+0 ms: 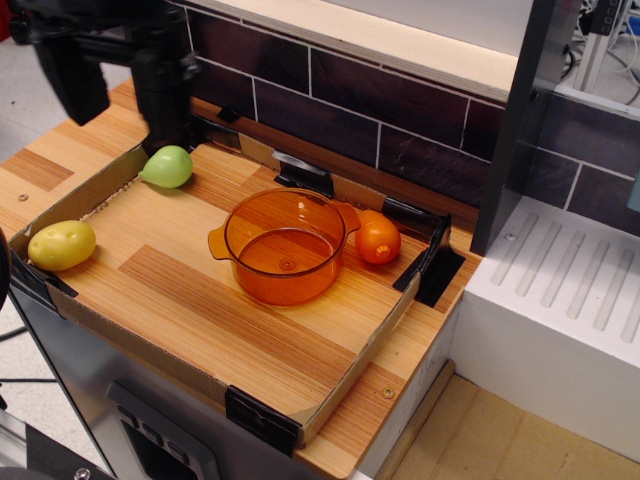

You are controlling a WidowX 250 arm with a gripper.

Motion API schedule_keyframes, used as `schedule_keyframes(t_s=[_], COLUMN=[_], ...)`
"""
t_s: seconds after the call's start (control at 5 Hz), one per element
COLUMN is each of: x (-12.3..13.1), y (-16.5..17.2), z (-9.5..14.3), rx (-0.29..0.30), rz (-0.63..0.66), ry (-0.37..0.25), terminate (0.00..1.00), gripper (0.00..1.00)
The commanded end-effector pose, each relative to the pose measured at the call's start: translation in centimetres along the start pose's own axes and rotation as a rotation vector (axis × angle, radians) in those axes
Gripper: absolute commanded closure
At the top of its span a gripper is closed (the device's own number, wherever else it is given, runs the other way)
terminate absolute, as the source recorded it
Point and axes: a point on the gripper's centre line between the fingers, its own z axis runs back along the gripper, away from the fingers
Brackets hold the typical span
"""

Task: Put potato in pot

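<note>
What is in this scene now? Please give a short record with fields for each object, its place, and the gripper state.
potato: yellow, at tray's left edge, outside the pot
pot: translucent orange, mid-tray, empty
green pear-shaped toy: far-left corner of tray
orange fruit toy: close beside pot's right side
tray: cardboard rim, wooden floor
gripper: open, empty, above tray's far-left corner
</note>
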Motion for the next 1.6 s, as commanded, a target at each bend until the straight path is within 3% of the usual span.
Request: schedule_keyframes(t_s=[0.0,0.6,1.4], x=[-0.3,-1.4,-0.6], y=[4.2,6.9,9.4], z=[-1.9,-7.0,-10.9], rx=[0.019,0.091,0.089], rz=[-0.068,-0.122,-0.16], ry=[0.053,0.011,0.1], terminate=[0.0,0.0,0.0], gripper=[0.0,0.0,0.0])
